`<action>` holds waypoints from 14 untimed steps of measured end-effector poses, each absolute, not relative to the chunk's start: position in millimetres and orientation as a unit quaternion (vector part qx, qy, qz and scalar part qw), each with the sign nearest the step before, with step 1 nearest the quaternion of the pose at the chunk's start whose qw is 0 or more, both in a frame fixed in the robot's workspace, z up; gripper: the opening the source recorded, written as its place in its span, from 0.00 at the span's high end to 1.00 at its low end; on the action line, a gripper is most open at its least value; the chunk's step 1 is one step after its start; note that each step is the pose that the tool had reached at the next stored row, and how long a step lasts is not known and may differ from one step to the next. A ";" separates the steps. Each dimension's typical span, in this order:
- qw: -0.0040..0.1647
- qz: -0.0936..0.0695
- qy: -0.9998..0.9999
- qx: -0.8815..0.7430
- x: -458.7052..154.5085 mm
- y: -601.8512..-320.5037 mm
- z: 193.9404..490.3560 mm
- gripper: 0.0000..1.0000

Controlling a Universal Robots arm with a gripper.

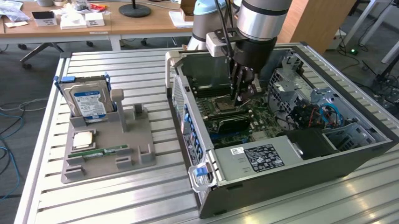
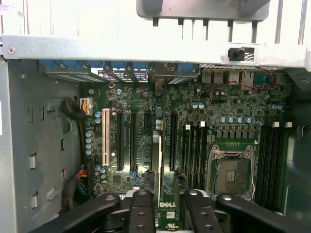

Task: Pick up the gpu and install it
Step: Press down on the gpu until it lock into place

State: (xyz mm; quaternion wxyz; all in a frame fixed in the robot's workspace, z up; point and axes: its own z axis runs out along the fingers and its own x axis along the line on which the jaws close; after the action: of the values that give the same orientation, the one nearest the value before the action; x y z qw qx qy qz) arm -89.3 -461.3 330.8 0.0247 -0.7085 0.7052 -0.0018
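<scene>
The worktop (image 1: pixel 124 200) is made of long silver metal slats. Behind it is a wooden desk (image 1: pixel 124 21) with small things on it, and a dark carpet floor.

An open grey computer case (image 1: pixel 299 163) lies on the worktop, toward the exterior view's right. My jaws (image 2: pixel 165 204) reach down inside it. They are closing on the thin dark green card (image 2: pixel 156 160), the gpu, which stands upright on its edge in the green board (image 2: pixel 194 131) with its black slots.

Near the worktop's other edge sits a grey plastic tray (image 1: pixel 134 140). A silver hard drive with a blue label (image 1: pixel 90 102) stands in it.
</scene>
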 end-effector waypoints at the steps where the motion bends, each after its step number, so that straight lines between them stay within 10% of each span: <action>1: 0.025 -0.002 0.705 -0.709 -89.3 -461.3 330.8 0.75; 14: 0.025 -0.002 0.705 -0.709 -89.2 -461.3 330.8 0.90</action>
State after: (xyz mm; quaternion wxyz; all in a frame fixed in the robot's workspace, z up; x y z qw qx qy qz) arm -89.2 -461.3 330.8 0.0248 -0.7085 0.7052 -0.0016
